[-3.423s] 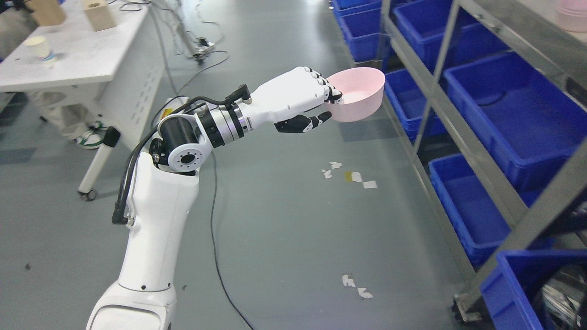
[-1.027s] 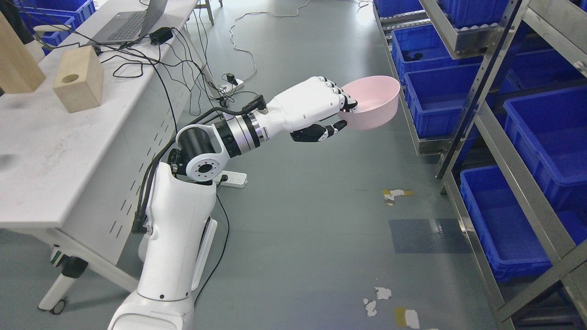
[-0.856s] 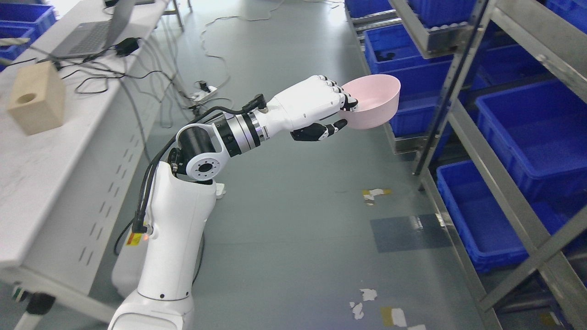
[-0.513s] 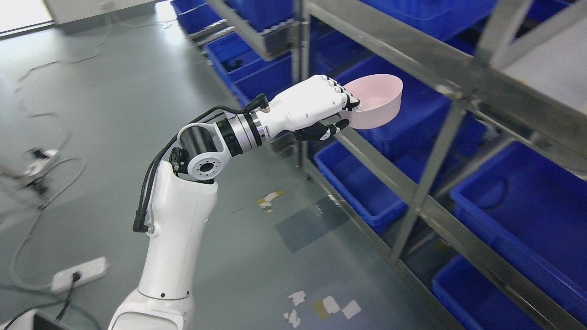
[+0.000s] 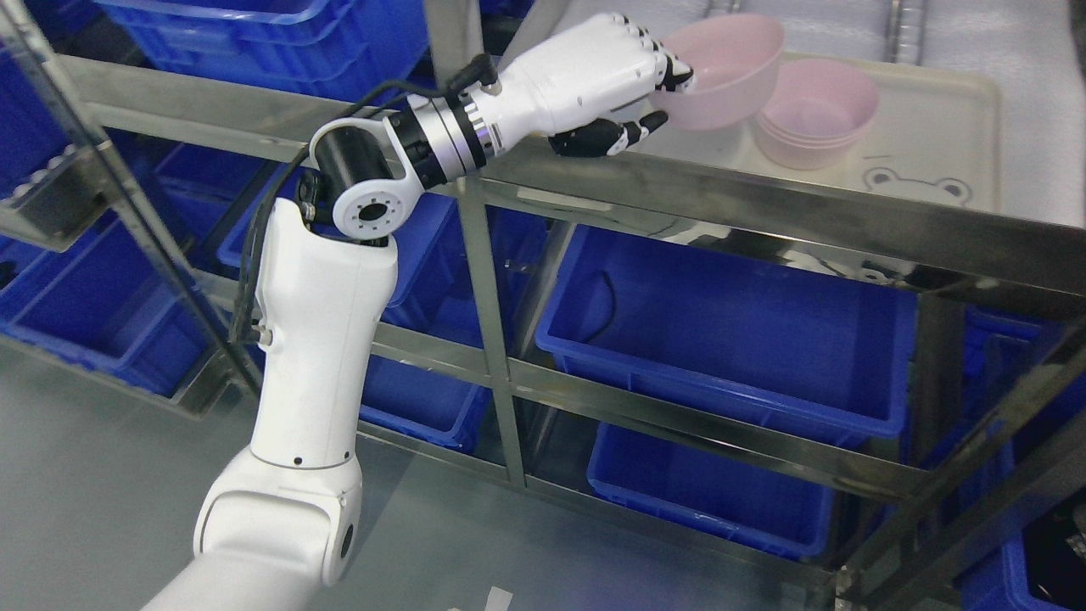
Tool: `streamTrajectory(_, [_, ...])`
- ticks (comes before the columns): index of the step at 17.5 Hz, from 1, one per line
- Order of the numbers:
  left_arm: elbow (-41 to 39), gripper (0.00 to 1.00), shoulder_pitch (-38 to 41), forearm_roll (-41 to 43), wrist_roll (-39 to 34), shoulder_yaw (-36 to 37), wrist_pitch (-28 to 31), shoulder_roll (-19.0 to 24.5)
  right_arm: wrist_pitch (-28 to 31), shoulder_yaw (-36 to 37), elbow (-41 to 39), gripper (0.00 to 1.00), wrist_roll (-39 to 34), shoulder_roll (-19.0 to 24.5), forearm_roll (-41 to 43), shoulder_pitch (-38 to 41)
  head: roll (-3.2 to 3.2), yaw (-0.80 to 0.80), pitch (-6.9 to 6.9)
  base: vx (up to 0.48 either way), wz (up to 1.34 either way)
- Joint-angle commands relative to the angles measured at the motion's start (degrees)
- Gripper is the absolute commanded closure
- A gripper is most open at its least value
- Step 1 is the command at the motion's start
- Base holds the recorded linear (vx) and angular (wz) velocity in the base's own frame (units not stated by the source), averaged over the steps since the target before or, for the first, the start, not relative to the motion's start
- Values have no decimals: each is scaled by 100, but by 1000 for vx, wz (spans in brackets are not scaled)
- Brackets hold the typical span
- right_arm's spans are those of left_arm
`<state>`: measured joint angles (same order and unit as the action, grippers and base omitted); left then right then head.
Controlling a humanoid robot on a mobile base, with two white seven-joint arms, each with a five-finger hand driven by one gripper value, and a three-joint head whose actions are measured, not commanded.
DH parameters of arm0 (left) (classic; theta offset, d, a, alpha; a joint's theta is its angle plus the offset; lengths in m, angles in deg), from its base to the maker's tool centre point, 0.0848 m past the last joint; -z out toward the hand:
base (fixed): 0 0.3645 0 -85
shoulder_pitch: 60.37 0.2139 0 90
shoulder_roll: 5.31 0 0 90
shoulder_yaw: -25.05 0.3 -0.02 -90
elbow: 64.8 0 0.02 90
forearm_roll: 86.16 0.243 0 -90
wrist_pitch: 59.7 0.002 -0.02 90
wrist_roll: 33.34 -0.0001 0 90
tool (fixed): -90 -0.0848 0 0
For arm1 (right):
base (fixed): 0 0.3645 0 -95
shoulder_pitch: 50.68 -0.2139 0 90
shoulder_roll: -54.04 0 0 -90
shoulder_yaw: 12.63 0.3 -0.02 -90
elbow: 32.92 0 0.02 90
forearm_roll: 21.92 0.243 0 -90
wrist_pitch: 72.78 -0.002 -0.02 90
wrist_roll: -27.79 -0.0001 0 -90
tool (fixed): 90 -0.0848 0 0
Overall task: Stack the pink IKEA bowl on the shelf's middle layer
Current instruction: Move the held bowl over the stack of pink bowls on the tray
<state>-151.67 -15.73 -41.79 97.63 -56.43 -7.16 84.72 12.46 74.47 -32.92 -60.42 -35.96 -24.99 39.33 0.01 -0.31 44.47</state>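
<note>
Currently, your left hand [image 5: 624, 81] was clamped on the pink bowl's [image 5: 730, 68] rim at upper centre, just left of the stacked bowls [image 5: 814, 114] on the tray [image 5: 933, 144]. Releasing off-centre risked the bowl tipping against the stack's rim instead of nesting.

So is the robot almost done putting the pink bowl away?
Nearly. The left robot hand has the pink bowl gripped by its rim and raised at shelf level, beside the stack of pink bowls on the cream tray. Left to do: lower it onto that stack and let go.
</note>
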Motion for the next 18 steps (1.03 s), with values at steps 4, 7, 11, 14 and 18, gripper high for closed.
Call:
streamTrajectory(4, [1655, 96, -781, 634, 8, 219, -60, 277, 2, 0, -100, 0, -29, -100, 0, 131, 0, 0, 0, 78, -504])
streamTrajectory(7, [1857, 96, -851, 643, -123, 483, -69, 216, 2, 0, -100, 0, -29, -100, 0, 131, 0, 0, 0, 20, -127])
streamTrajectory(11, [2296, 96, -1079, 1010, -299, 1169, -69, 199, 2, 0, -100, 0, -29, -100, 0, 131, 0, 0, -1, -14, -44])
streamTrajectory(14, [2647, 96, -1343, 1336, -334, 1468, -60, 96, 2, 0, -100, 0, -29, -100, 0, 131, 0, 0, -1, -9, -67])
streamTrajectory(18, [3298, 96, -1554, 1942, -615, 1512, -43, 96, 2, 0, -100, 0, -29, -100, 0, 131, 0, 0, -1, 0, -88])
